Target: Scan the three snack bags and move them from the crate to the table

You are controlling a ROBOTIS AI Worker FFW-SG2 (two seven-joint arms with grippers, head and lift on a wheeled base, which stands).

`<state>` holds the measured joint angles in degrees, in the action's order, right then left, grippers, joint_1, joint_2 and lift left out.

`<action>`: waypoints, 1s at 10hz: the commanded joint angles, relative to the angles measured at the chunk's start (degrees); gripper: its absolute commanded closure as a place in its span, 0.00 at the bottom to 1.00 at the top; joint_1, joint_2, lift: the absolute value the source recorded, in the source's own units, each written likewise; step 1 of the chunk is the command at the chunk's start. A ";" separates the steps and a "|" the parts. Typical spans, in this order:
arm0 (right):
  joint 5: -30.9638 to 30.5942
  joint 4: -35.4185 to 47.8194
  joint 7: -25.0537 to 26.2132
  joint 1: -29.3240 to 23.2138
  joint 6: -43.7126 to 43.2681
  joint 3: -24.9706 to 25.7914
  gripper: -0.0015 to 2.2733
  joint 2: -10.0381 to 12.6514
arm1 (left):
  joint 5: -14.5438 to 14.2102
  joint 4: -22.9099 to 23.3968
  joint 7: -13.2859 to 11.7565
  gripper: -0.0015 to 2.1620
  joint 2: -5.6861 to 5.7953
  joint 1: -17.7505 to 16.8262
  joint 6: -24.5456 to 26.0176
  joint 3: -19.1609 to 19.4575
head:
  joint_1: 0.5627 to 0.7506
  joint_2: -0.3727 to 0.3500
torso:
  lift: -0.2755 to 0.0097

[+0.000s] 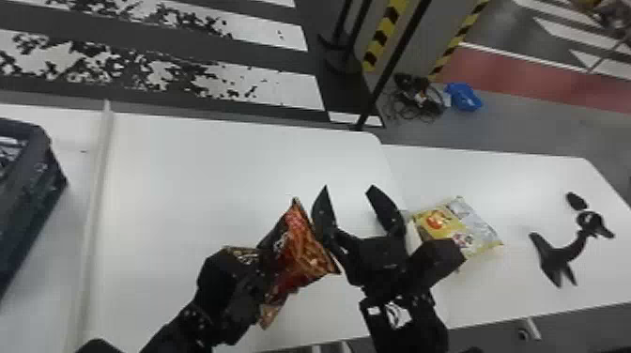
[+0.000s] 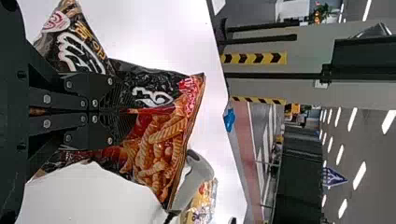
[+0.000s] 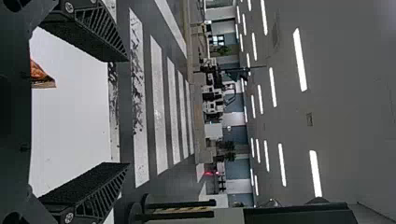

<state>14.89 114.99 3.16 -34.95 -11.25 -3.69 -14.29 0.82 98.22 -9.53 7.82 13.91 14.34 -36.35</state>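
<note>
Fingers [image 2: 109, 95] of the left gripper [image 1: 234, 286] are clenched on an orange-and-black snack bag [image 1: 300, 253], pinching its crumpled middle in the left wrist view as the printed front spreads beyond their tips, above a white desk [image 1: 197, 188]. Beside it in the head view, the right gripper [image 1: 348, 188] is released, its two black fingers spread wide apart and pointing toward the far edge of the desk; in the right wrist view, a corner of the orange bag appears beyond the gap between them. Whether the right gripper touches the bag cannot be told. Yellow snack bag [image 1: 439, 225] lies flat on the adjoining right-hand desk [image 1: 469, 173], partly behind the right gripper in the head view. Grey scanner [image 2: 198, 170], cable at its end, appears between the two bags in the left wrist view, partly covered by the orange one. Black stand [image 1: 563, 253] sits on the right-hand desk, well apart from the yellow bag. Dark crate [image 1: 33, 202] is at the head view's left edge, beyond a raised pale strip [image 1: 96, 188].
</note>
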 commanded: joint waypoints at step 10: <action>0.67 -0.47 -0.17 -1.17 -0.38 0.78 0.04 -0.48 | 0.23 7.60 4.34 0.01 -0.35 5.25 -4.18 12.27 | 0.70 0.03 | 0.75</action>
<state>15.56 114.56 2.96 -35.94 -11.64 -2.92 -14.76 1.35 103.90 -5.29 7.40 17.66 10.50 -26.66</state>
